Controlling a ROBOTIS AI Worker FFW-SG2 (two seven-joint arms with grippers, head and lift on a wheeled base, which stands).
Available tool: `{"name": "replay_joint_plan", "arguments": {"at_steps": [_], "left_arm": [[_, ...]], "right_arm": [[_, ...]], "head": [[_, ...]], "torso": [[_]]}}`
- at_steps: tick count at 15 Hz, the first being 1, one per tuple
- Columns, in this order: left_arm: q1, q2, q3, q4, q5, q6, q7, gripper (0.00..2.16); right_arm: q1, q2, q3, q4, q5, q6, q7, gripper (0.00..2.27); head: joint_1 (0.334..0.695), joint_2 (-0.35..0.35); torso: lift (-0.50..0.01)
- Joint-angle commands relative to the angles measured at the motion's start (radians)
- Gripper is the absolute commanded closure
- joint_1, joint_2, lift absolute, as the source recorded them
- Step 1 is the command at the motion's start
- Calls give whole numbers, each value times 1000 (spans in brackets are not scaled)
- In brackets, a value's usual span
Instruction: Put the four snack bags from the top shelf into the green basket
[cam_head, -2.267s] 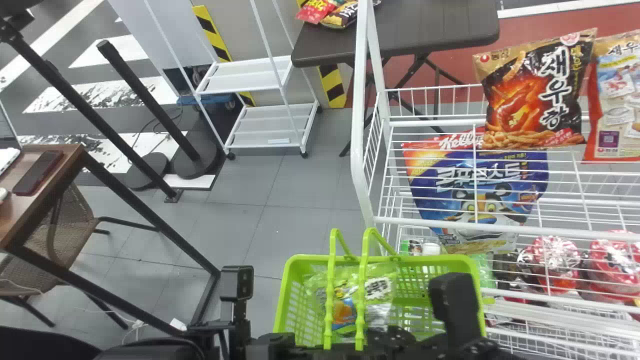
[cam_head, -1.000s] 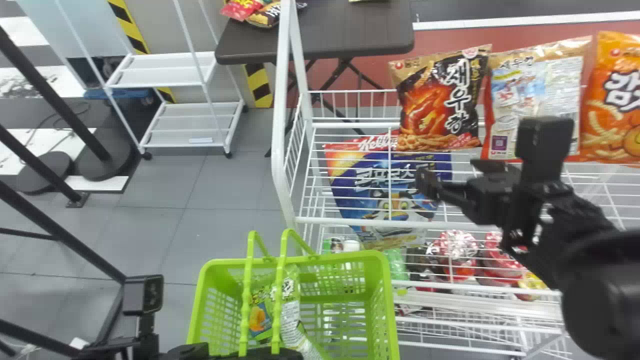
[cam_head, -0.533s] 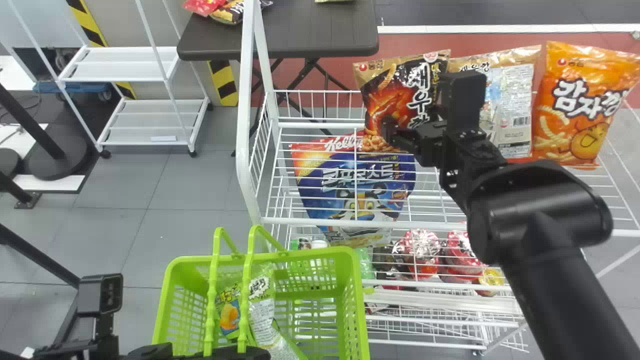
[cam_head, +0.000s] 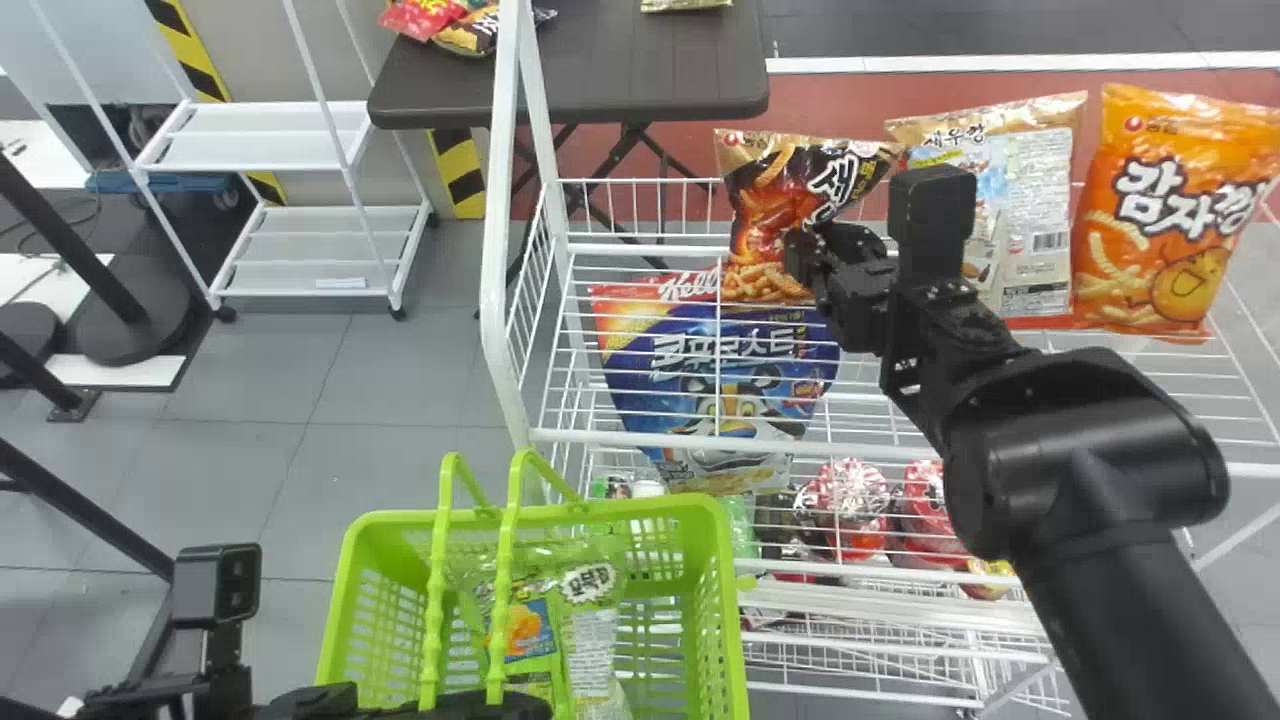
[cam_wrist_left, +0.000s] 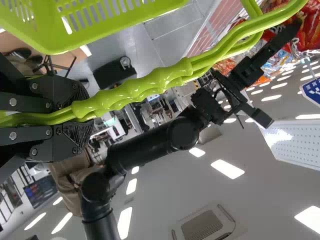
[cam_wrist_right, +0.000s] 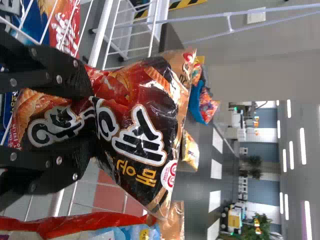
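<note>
My right gripper (cam_head: 808, 258) is at the black and red snack bag (cam_head: 775, 205) at the left of the top shelf; in the right wrist view my right gripper (cam_wrist_right: 92, 122) pinches the front of the bag (cam_wrist_right: 142, 120), which creases between its fingers. Beside that bag stand a beige snack bag (cam_head: 1030, 200) and an orange one (cam_head: 1165, 210). Low at the left, my left gripper (cam_head: 450, 706) is by the green basket (cam_head: 735, 640); in the left wrist view my left gripper (cam_wrist_left: 75, 116) is closed around the basket's handles (cam_wrist_left: 135, 92). A green and white snack bag (cam_head: 590, 640) lies in the basket.
The white wire rack (cam_head: 640, 438) has a post at its left end. A blue cereal bag (cam_head: 715, 380) and red packs (cam_head: 845, 505) are on lower levels. Behind stand a dark table (cam_head: 620, 70) and a white cart (cam_head: 270, 130).
The right arm has come up to the shelf from the lower right, and its gripper has shut on the black and red bag, crumpling it. The head view has swung rightward.
</note>
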Motion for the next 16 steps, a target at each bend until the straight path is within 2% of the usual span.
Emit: {"name": "replay_joint_plan", "arguments": {"at_steps": [1, 4, 9, 13, 15, 16], "left_arm": [[0, 2, 0, 1, 0, 0, -10, 2145], [0, 5, 2, 4, 0, 0, -10, 2145], [-3, 5, 0, 11, 0, 0, -10, 2145], [2, 5, 3, 11, 0, 3, -10, 2145], [3, 3, 5, 11, 0, 3, -10, 2145], [5, 3, 5, 9, 0, 3, -10, 2145]], "right_arm": [[60, -2, -19, -76, 0, -9, 0, 2240], [213, -3, -59, -296, -4, 31, 16, 2243], [558, -11, -63, -741, -105, 135, 55, 2243], [681, -23, 26, -832, -118, 298, 128, 2240], [692, -35, 67, -830, -150, 405, 155, 2243], [699, -46, 92, -827, -150, 417, 154, 2240]], "head": [[695, 77], [695, 68], [695, 63], [695, 152], [695, 213], [695, 275]], "torso": [[0], [0], [0], [0], [0], [0]]}}
